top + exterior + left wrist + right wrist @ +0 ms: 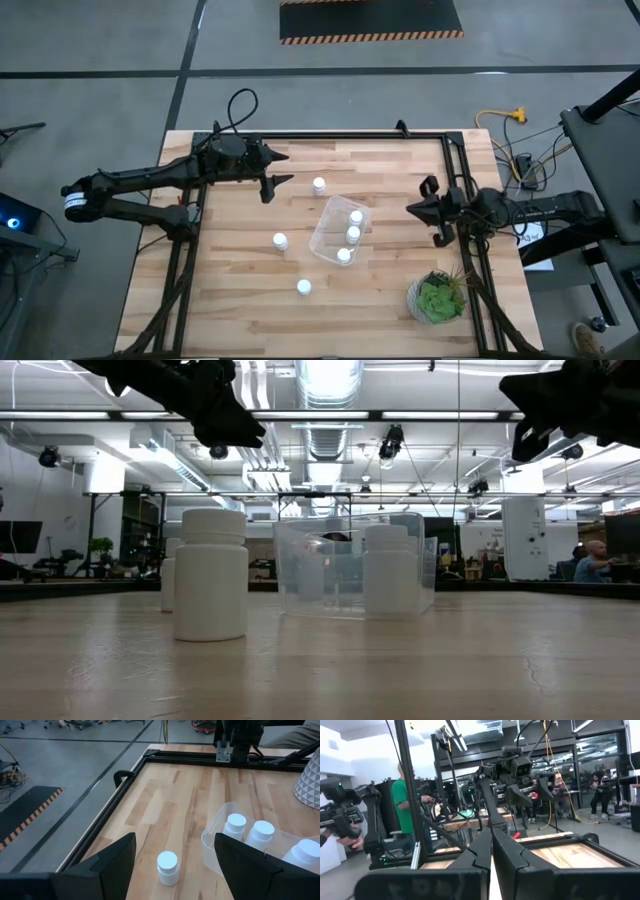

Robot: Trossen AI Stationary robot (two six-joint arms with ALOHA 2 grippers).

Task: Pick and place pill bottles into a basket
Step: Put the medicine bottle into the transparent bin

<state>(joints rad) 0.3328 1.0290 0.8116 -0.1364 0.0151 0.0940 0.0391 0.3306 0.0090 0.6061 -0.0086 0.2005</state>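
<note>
Clear basket (pixel 328 232) mid-frame, three white capped pill bottles (pixel 353 233) inside, three outside. Left gripper (pixel 279 182) fingers spread, empty; right gripper (pixel 418 208) fingers closed, empty.

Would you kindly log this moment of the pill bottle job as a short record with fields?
basket: clear bin, mid table, set at an angle
bottles in basket: three
bottles on table: three; one near the left end effector, two beside the bin
left end effector: open, empty, raised
right end effector: shut, empty, raised near the right table edge
other: potted plant
</note>
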